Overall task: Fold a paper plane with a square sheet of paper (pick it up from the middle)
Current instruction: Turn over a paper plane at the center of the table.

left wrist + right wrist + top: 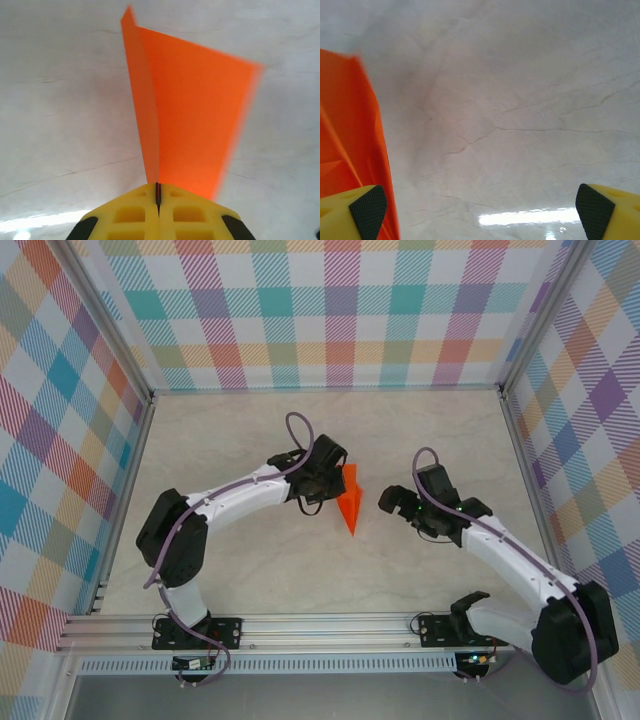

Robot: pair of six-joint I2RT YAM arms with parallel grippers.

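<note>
The paper (349, 502) is thin, bright orange and folded. From the top it is a slim triangle with its point toward the near edge, at the middle of the table (250, 570), between the two grippers. The left gripper (158, 192) is clamped on it: its yellow, pocketed plastic fingers (130, 215) meet in a tight seam with the paper's edge pinched there. In the left wrist view the paper spreads as a smooth matte panel with a sharp crease down its left side and a narrow flap along it. The right gripper (482, 207) sits just beside the paper, jaws wide apart. Its yellow fingers carry dark, finely dimpled pads (367, 210), and I cannot tell whether one touches the paper. The table is pale, glossy and stone-like, veined with thin lines.
</note>
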